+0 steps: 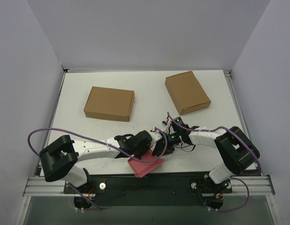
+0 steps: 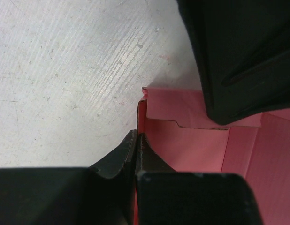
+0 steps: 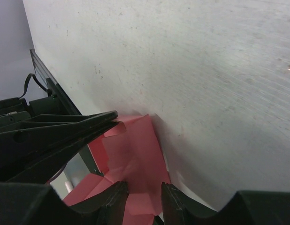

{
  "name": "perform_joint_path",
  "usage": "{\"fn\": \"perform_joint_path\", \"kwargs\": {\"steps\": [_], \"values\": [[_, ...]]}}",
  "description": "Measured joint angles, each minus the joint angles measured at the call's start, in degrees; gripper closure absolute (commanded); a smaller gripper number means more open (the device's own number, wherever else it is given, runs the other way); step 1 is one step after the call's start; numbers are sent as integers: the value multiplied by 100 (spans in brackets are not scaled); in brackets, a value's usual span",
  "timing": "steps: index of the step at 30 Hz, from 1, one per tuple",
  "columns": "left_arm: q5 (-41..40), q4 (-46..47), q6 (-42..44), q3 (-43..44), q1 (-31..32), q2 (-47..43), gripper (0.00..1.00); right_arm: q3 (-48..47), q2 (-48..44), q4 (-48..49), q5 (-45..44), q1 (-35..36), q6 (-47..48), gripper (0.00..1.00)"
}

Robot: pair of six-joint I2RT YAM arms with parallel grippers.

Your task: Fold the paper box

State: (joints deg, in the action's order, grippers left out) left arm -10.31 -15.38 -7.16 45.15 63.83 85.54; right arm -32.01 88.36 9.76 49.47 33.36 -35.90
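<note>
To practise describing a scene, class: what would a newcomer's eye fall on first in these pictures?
The pink box, partly folded at the near edge of the table, stands out. The left end effector pinches one wall; the right end effector straddles a flap. Two brown boxes lie farther back.

We are reading the paper box (image 1: 146, 165) as thin pink card, matt and smooth, with crisp creases. Under the paper box, the table (image 1: 149, 101) is showing a white matt top, finely scratched and speckled. Beyond the paper box, the brown boxes (image 1: 109, 103) are presenting matt cardboard. The left gripper (image 2: 137, 143) is showing matt black plastic.
</note>
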Motion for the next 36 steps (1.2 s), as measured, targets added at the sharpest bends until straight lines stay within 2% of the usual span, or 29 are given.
{"fn": "perform_joint_path", "kwargs": {"steps": [21, 26, 36], "values": [[-13, -7, -264, -66, 26, 0, 100, -422, 31, -400, -1117, 756, 107, 66], [-13, -7, -330, -87, 26, 0, 100, -446, 31, -389, -1473, 981, -20, 63], [-15, 20, -509, -199, 26, -79, 100, -516, -42, -404, -2256, 1423, -243, 68]]}}
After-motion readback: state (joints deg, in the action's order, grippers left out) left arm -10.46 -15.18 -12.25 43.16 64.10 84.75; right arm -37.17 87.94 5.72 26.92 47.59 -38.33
